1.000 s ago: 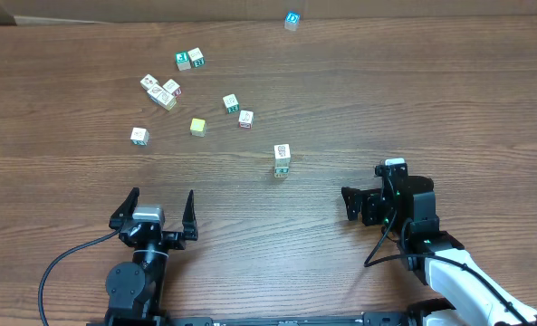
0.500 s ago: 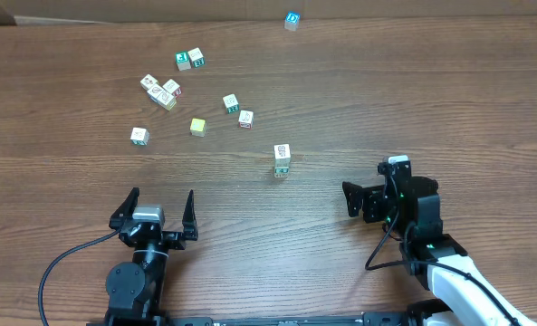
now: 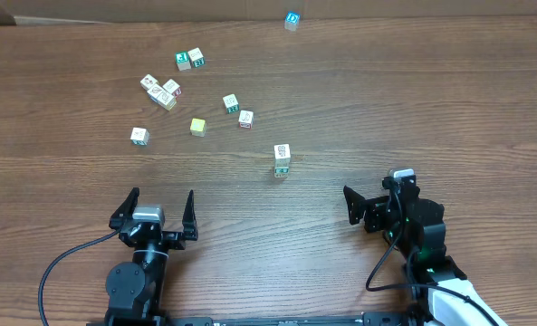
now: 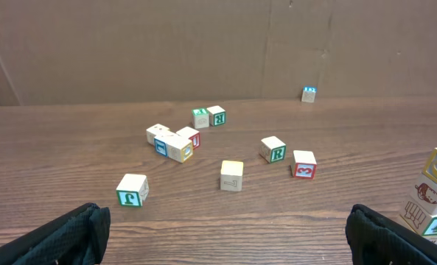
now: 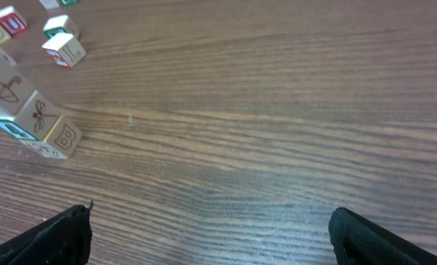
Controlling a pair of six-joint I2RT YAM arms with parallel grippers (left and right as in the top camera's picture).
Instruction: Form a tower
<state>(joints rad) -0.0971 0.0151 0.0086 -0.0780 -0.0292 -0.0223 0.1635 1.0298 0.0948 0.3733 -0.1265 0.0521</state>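
Brown wood-grain desk [image 3: 449, 91], arms at the 6 o'clock edge. The tower [image 3: 282, 159] stands near desk centre, at 2 o'clock from the left jaws and 10 o'clock from the right jaws, touched by neither.

Overhead gives mostly the tower's white dark-marked top and a sliver of side, so its height is hard to read. Left wrist view shows the tower [image 4: 433, 193] side-on at the 3 o'clock frame edge, partly cut off: three cubes show, with a yellow ring, a brown figure and a green number. Right wrist view shows the tower [image 5: 34, 114] at the 9 o'clock edge, slanted in frame, with brown drawings and a letter B, top cropped.

Loose cubes lie at 10 to 11 o'clock from the tower: yellow cube [image 3: 197, 127], green-marked pair [image 3: 189, 60], touching cluster [image 3: 161, 91]. A blue cube [image 3: 292, 20] sits alone at the 12 o'clock edge. It shows in left wrist view too, but not in right wrist view.

Left jaws are wide and empty, dark fingertips [image 4: 63, 235] in the bottom corners of the left wrist frame. Right jaws are spread wide and empty, pointing toward 9 o'clock in overhead.
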